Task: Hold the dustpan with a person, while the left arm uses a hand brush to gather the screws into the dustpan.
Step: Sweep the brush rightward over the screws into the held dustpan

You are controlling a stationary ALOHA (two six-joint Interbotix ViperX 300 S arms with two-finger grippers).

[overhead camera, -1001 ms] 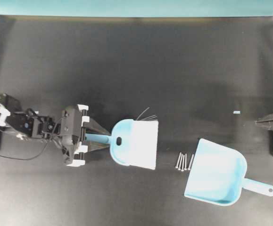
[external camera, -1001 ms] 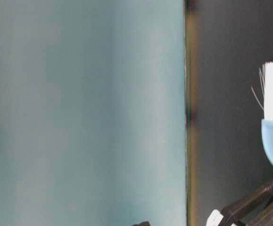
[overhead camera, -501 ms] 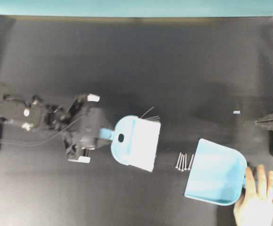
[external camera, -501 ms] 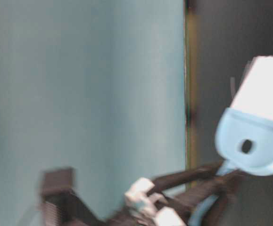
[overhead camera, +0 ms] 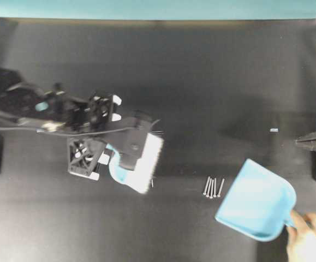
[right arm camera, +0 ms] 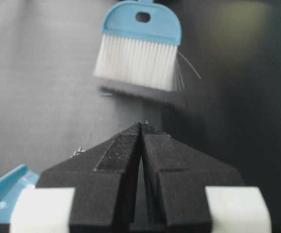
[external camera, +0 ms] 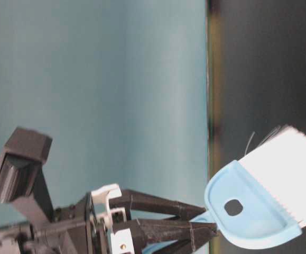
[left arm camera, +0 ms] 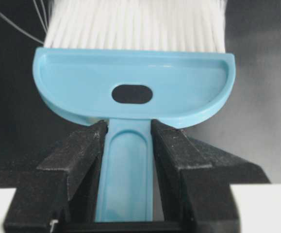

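Note:
The light blue hand brush (overhead camera: 141,164) hangs above the table left of centre, white bristles pointing down and right. My left gripper (overhead camera: 126,150) is shut on its thin handle (left arm camera: 128,170); both black fingers press the handle's sides. The brush also shows in the table-level view (external camera: 263,201) and the right wrist view (right arm camera: 140,43). Several screws (overhead camera: 213,187) lie side by side before the mouth of the light blue dustpan (overhead camera: 256,204). A person's hand (overhead camera: 310,240) grips the pan's handle at the bottom right. My right gripper (overhead camera: 298,142) is shut and empty at the right edge.
A tiny light blue scrap (overhead camera: 274,130) lies on the black table (overhead camera: 201,82) near my right gripper. A small bit lies just under the bristles (overhead camera: 152,183). A teal wall (external camera: 89,106) runs along the table's far edge.
My left arm lifted the brush off the table and swung it left, bristles tipping down. The person's hand came in, took the dustpan's handle and turned the pan.

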